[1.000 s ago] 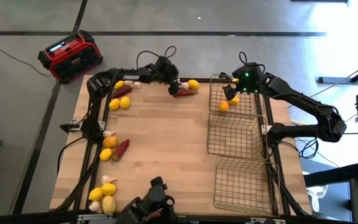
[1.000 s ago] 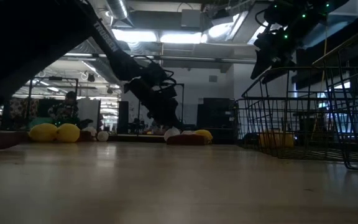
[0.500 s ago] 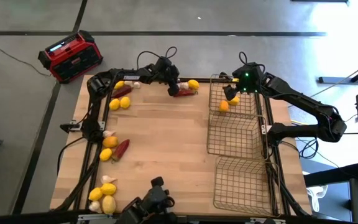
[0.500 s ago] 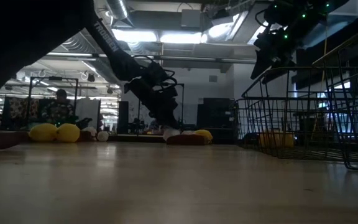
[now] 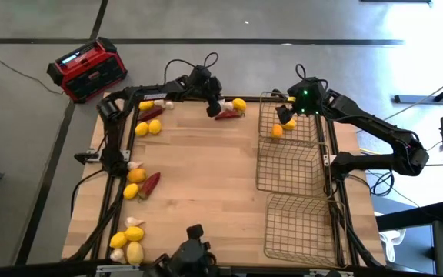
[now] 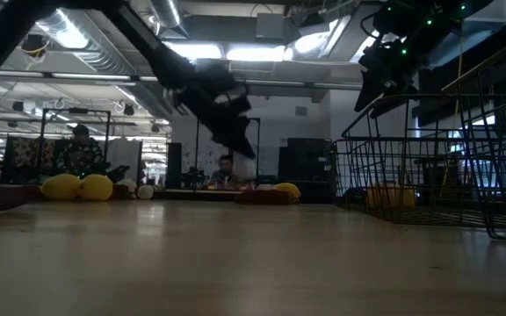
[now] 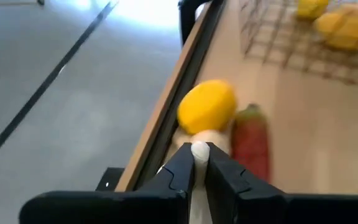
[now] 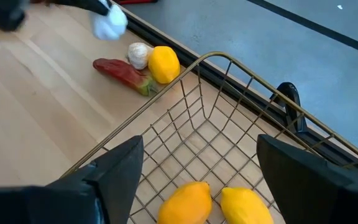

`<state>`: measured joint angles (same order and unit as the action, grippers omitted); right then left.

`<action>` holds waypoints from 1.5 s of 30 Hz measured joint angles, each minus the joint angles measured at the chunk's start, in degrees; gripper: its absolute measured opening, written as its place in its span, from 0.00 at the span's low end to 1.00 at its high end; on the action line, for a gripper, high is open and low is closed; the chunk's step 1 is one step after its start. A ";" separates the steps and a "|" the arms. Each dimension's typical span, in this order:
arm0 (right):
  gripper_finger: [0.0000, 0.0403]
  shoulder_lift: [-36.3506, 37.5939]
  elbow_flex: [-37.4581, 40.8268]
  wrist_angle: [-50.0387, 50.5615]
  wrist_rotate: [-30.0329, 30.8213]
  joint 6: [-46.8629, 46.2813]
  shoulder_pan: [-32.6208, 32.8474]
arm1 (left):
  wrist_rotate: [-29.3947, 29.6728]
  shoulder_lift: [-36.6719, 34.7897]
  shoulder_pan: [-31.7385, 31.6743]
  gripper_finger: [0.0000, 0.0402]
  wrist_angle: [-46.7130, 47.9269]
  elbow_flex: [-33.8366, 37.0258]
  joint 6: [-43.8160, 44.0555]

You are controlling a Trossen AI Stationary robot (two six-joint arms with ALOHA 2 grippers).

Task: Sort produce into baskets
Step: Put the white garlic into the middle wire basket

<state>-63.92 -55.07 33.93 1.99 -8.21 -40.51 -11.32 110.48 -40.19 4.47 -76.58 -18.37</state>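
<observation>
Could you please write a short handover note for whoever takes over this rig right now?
Left gripper: shut on a garlic bulb, lifted above the table's far edge.
Right gripper: open, empty, hovering over the far basket.
Done: two lemons in the far basket.
Left: a lemon, chili and another garlic bulb by that basket; more lemons, chilies and garlic along the table's left side. The middle basket and the near basket look empty.
</observation>
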 joint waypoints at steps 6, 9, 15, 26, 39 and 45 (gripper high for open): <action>0.76 0.00 0.00 0.00 -0.01 -0.02 0.00 | -0.01 -7.57 3.63 0.08 0.56 -0.02 0.46; 0.76 -0.02 0.00 0.00 -0.01 -0.02 0.00 | -0.05 -10.20 5.97 0.08 1.00 0.00 0.76; 0.76 -0.02 0.00 0.02 -0.01 -0.02 0.00 | -0.12 -12.51 11.20 0.08 0.44 -0.02 1.51; 0.76 -0.02 0.00 -0.04 -0.01 -0.02 0.00 | -0.12 -12.53 20.97 0.08 -3.86 0.00 1.51; 0.76 -0.02 0.00 -0.04 -0.01 -0.02 0.00 | -0.06 -8.15 28.34 0.08 -15.48 -0.04 1.95; 0.76 -0.02 0.00 -0.04 -0.01 -0.02 0.00 | -0.03 -4.49 30.63 0.08 -21.46 -0.02 1.94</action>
<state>-63.94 -55.07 33.89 1.98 -8.23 -40.51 -11.35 105.99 -9.56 -16.99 -76.59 -16.43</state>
